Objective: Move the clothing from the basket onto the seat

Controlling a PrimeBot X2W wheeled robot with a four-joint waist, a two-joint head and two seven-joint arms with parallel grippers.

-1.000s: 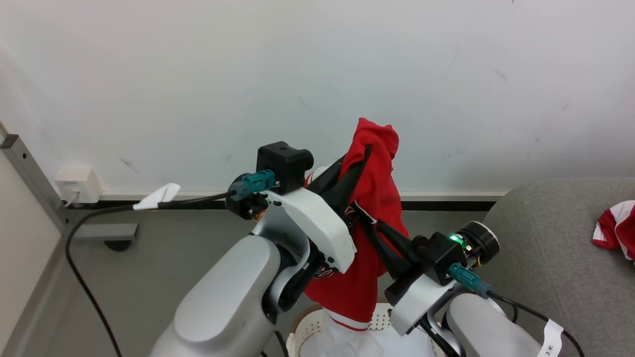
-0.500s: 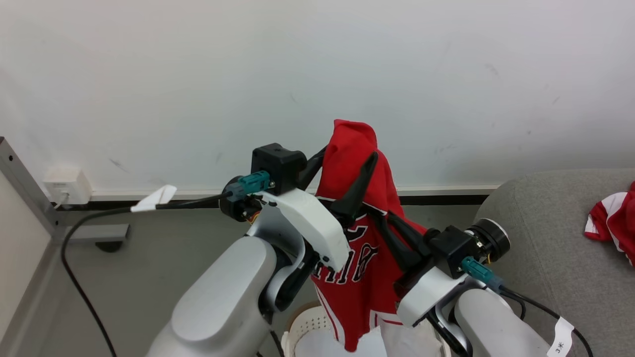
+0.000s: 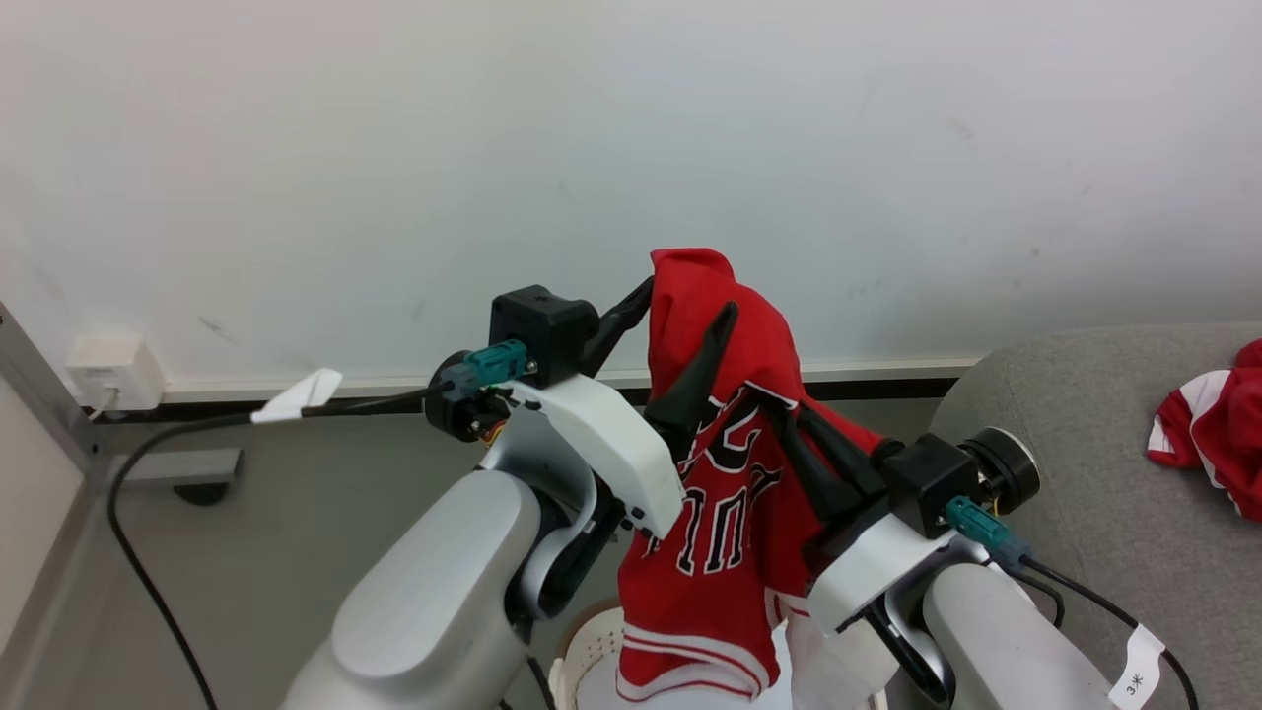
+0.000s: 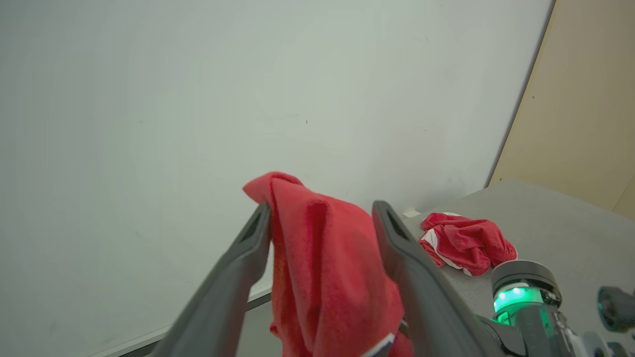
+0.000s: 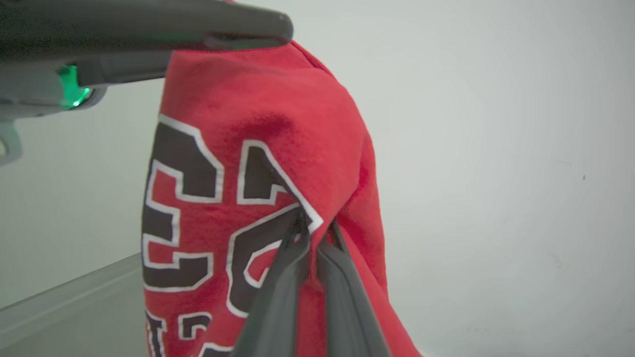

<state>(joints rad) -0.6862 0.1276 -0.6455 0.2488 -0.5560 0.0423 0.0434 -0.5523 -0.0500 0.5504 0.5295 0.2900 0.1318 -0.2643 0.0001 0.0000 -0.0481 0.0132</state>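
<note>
A red jersey (image 3: 725, 493) with black-and-white lettering hangs in the air above the cream basket (image 3: 592, 656), whose rim peeks out at the bottom of the head view. My right gripper (image 3: 779, 409) is shut on a fold of the jersey (image 5: 258, 148), its fingers pinching right at the lettering (image 5: 311, 229). My left gripper (image 3: 687, 299) stands open, and the jersey's top (image 4: 317, 248) is draped between its spread fingers (image 4: 253, 243). The grey seat (image 3: 1085, 463) lies to the right, with another red-and-white garment (image 3: 1208, 439) lying on it.
A white wall rises close behind the jersey. At the left are a wall socket box (image 3: 104, 370), a black cable (image 3: 296, 412) and a metal post. The seat (image 4: 560, 218) and its garment (image 4: 464, 240) also show past my left gripper.
My left gripper has opened; a second ago it was shut on the jersey's top. The jersey has turned, showing its lettering, and hangs lower. The camera has shifted a little.
</note>
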